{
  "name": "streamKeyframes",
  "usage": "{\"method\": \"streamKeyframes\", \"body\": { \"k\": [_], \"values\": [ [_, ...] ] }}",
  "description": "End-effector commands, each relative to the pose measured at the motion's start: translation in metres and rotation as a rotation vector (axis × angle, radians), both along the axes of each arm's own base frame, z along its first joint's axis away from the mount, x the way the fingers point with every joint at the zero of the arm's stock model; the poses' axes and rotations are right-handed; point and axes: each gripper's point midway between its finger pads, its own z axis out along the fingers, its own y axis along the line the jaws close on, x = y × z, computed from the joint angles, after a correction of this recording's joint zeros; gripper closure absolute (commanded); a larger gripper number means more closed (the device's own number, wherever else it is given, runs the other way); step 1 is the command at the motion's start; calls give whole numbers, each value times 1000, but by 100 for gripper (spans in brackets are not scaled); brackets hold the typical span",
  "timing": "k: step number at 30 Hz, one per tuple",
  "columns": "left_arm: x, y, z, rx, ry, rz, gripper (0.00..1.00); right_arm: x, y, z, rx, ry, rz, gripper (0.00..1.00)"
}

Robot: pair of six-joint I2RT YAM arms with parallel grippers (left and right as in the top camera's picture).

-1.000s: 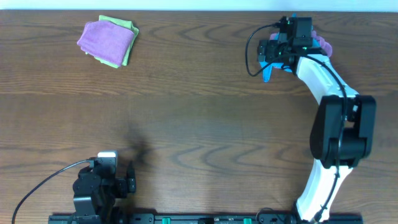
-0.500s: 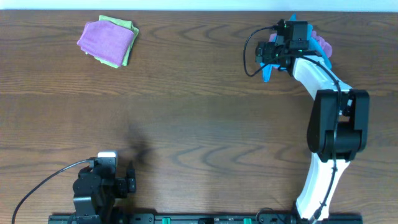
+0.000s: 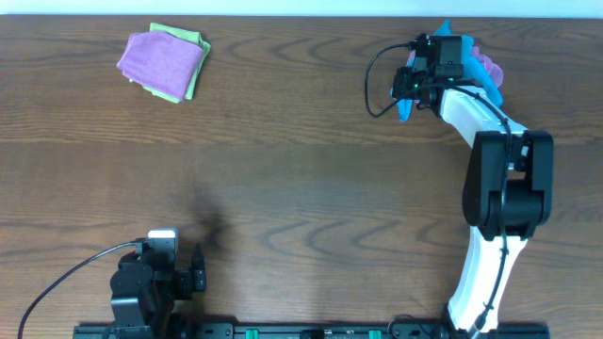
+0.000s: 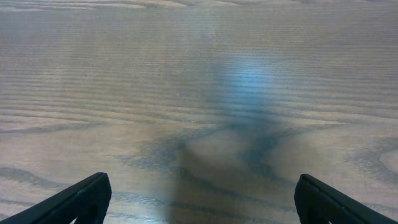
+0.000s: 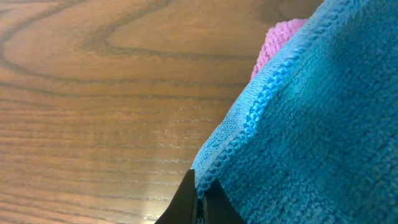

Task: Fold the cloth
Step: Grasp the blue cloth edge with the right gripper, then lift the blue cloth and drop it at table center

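Note:
The sky-blue cloth (image 5: 311, 118) fills the right half of the right wrist view, its stitched hem running down to my right gripper (image 5: 200, 202), which is shut on that hem. Overhead, only slivers of the cloth (image 3: 404, 108) show beside the right gripper (image 3: 412, 87) at the table's far right, under the arm. My left gripper (image 4: 200, 202) is open near the front left of the table, its two dark fingertips (image 4: 81, 199) wide apart over bare wood, nothing between them. Overhead, the left gripper (image 3: 198, 268) sits low by the front edge.
A pink-purple cloth (image 5: 277, 40) lies under the blue one; overhead it (image 3: 485, 68) peeks out right of the gripper. A purple cloth (image 3: 162, 58) on a lime-green cloth (image 3: 194, 73) sits at the far left. The table's far edge (image 3: 301, 16) is just behind them.
The right gripper has moved down toward the table and closed on the blue cloth's hem. The left arm has not moved.

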Motion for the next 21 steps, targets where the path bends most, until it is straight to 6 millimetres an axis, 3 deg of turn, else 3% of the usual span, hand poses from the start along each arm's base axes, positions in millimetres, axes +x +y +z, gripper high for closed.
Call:
{"method": "streamKeyframes", "body": {
  "k": [1, 7, 14, 17, 21],
  "values": [
    [-9, 2, -15, 31, 61, -9, 5, 9, 9, 59, 13, -104, 26, 99],
    [-9, 2, -15, 31, 61, -9, 5, -18, 27, 130, 19, -152, 114, 99],
    [-9, 2, -15, 31, 61, -9, 5, -73, 57, 177, -5, -112, 210, 99],
    [-9, 2, -15, 31, 61, -9, 5, -109, 88, 202, -1, -97, 284, 99],
    [-9, 2, -15, 31, 61, -9, 4, -153, 127, 219, 1, -72, 392, 99]
  ]
}}
